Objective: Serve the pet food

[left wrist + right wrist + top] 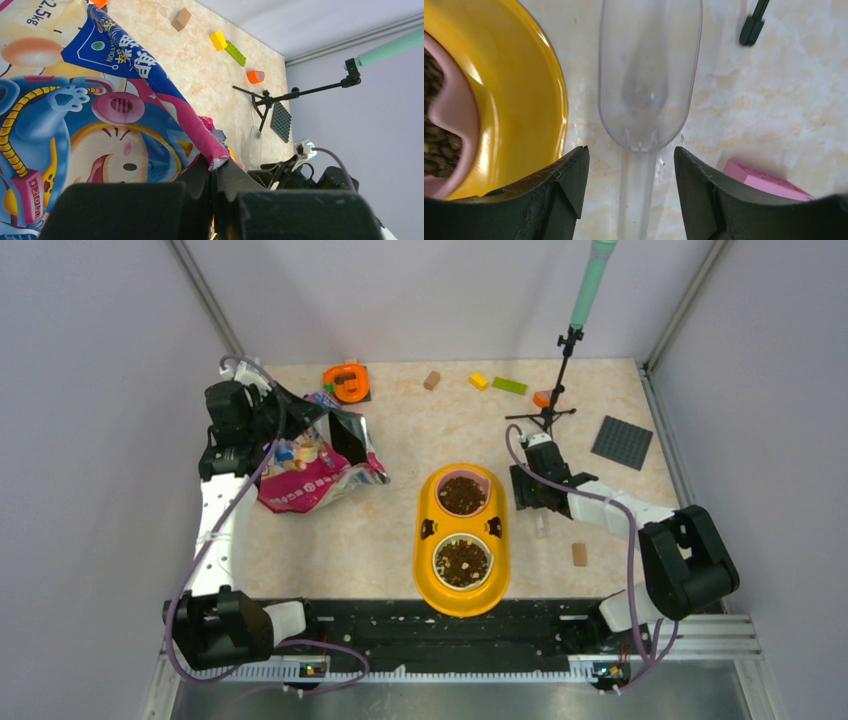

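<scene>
pale grey walls close in a marbled beige counter (390,540) with a smooth, matte top. the pet food (462,494) lies as loose heaps of small dark brown pellets in both cups of a glossy yellow feeder (428,590): a pink bowl (485,482) at the far end and a white bowl (440,543) at the near end. whether any is left inside the cat food bag (310,478) cannot be seen.

the pellets look dry, hard and light. they should pour and roll freely, so they are nothing to pinch directly and are best carried in a vessel or tipped from the bag. the bag is thin printed film in magenta and blue with a silver lining, crinkled, floppy and probably slippery. the left end effector (214,172) is pressed together on a crumpled fold at its edge, which looks like a sensible hold since the body would sag.

a clear plastic scoop (649,75) lies flat on the counter just beside the feeder, near a pink block (764,180). it looks stiff, light and slick, a rounded trough narrowing to a slim handle. the right end effector (630,155) hangs over it with jaws spread, one on each side of the handle, with a gap on both sides. the handle near the trough is the natural place to grip, though it could skate on the smooth surface.
</scene>
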Controlling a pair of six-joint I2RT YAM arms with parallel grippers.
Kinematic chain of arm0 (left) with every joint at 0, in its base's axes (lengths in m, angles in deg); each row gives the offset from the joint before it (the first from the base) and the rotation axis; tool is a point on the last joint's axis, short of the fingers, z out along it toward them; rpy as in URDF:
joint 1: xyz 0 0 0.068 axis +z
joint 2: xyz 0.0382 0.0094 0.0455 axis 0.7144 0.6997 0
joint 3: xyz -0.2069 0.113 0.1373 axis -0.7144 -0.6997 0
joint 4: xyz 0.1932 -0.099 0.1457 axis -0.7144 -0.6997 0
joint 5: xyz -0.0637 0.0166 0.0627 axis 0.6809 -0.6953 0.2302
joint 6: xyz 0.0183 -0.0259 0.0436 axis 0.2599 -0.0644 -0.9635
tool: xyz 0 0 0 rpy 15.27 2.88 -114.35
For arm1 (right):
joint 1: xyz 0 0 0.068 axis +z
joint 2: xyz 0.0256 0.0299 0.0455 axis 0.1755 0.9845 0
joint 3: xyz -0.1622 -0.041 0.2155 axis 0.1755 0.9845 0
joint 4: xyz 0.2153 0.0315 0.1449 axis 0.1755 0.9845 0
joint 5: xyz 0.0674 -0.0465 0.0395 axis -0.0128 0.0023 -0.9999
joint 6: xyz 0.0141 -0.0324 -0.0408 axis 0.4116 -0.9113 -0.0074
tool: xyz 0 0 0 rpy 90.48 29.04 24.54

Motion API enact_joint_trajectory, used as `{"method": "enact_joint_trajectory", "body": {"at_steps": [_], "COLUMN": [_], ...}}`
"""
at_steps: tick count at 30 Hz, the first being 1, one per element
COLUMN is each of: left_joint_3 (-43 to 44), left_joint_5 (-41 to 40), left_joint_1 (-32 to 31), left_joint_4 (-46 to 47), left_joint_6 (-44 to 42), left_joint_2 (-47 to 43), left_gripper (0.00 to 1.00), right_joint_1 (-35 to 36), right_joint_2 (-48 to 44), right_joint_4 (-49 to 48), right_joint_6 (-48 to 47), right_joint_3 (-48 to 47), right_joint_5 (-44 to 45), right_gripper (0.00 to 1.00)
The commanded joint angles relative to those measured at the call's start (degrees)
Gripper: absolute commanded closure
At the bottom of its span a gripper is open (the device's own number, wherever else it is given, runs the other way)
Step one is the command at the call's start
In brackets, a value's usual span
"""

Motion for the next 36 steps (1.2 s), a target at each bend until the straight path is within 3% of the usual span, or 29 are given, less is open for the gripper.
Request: {"method": "enact_joint_trajectory", "body": {"at_steps": [1,5,12,13,16,29,36], "left_joint_3": [5.16,6.49,5.31,4.84,4.28,3.11,2.69], "left_joint_5": [5.25,5.22,4.20,4.39,4.86,4.41,6.87], "left_joint_1": [-0.25,-0.28,-0.26,-0.27,-0.28,-0.33,-0.34], "left_joint_4": [12.72,11.16,10.59,10.10,7.94,5.17,4.53], "left_joint_6": [0.04,-1.52,-1.07,-0.97,-1.42,-3.35,-2.46], "left_joint_2": [-1.78,-0.16,0.01,-0.02,-0.55,-4.14,-3.95], "left_gripper": [1.00,1.00,1.00,1.00,1.00,1.00,1.00], "right_joint_1": [-0.42,-0.13,3.57,4.77,8.22,19.01,22.74], "right_joint_2": [-2.31,-3.95,-5.24,-5.28,-4.86,10.88,23.05], "right_joint_4": [-0.53,-0.72,-2.90,-3.64,-8.38,-21.31,-26.12], "right_joint_6": [-2.57,-3.40,-5.34,-5.88,-7.17,-6.47,-5.38], "right_joint_3": [-7.04,-10.27,-15.92,-16.58,-18.51,-35.09,-43.42], "right_joint_5": [-1.85,-5.98,-9.94,-10.13,-11.67,-27.93,-31.12], "right_gripper": [0.34,0.22,0.19,0.12,0.05,0.03,0.04]}}
